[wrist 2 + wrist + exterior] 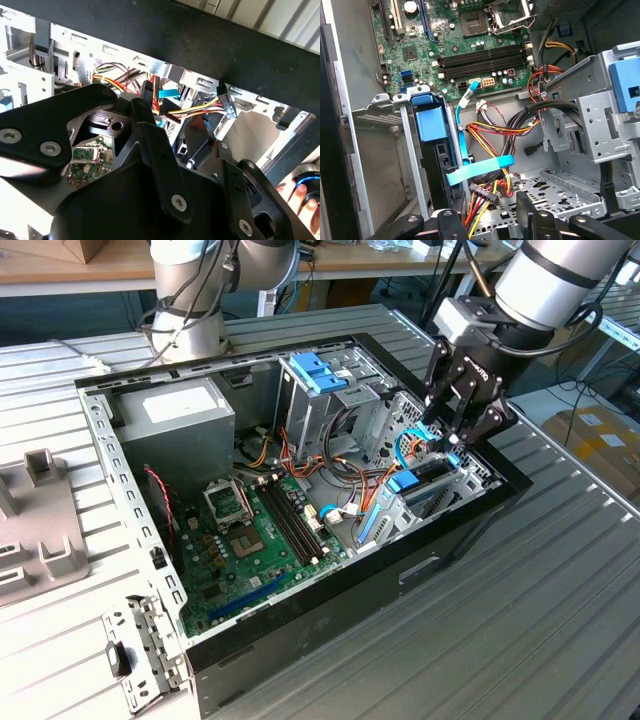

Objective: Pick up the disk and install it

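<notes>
Black robot gripper [487,217], at the frame's lower edge in the first wrist view, hangs spread and empty near the black disk with blue plastic tab [427,125], standing edgewise in its bay centre-left; installation looks nearly finished.

**A:** Where is the open black computer case [300,620]?

**B:** On the ribbed metal table [520,620]. The green circuit board [262,540] lies flat inside it.

**A:** And the big grey power box [175,425]?

**B:** In the corner at the exterior view's left. The metal cage with light-blue handles [320,390] stands to its right.

**A:** And the black gripper [455,430]?

**B:** Over the case's right end.
</notes>
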`<state>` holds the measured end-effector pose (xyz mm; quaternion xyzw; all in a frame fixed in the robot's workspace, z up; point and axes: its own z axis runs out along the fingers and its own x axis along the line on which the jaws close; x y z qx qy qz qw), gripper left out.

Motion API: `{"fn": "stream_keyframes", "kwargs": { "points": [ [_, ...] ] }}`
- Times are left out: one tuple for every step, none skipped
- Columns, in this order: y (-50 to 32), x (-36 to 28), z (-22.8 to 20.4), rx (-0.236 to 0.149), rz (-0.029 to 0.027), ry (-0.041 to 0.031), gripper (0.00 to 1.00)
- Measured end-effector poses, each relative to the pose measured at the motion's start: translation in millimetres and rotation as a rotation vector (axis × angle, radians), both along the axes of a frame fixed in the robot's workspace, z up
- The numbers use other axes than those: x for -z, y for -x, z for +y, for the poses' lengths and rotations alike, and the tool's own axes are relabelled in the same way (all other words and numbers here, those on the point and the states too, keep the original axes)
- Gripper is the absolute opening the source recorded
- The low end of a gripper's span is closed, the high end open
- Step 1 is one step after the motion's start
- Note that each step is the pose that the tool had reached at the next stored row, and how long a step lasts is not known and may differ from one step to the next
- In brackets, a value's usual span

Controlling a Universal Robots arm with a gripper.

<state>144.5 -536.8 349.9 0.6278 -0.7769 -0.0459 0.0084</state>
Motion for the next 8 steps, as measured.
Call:
{"fn": "stream_keyframes", "kwargs": {
  "points": [
    [0.0,-1.0,0.0,0.000,0.0000,0.0000,0.53],
    [0.0,-2.3,-0.1,0.000,0.0000,-0.0002,0.53],
    [0.0,-3.8,-0.1,0.000,0.0000,-0.0001,0.53],
    [0.0,-4.9,-0.1,0.001,0.0000,-0.0002,0.53],
    [0.0,-6.7,-0.1,0.001,0.0000,-0.0002,0.53],
    [0.0,-8.2,-0.1,0.001,0.0000,-0.0003,0.53],
    [0.0,-11.5,-0.1,0.001,0.0000,-0.0001,0.53],
    [0.0,-12.5,-0.1,0.001,0.0000,-0.0001,0.53]
  ]
}}
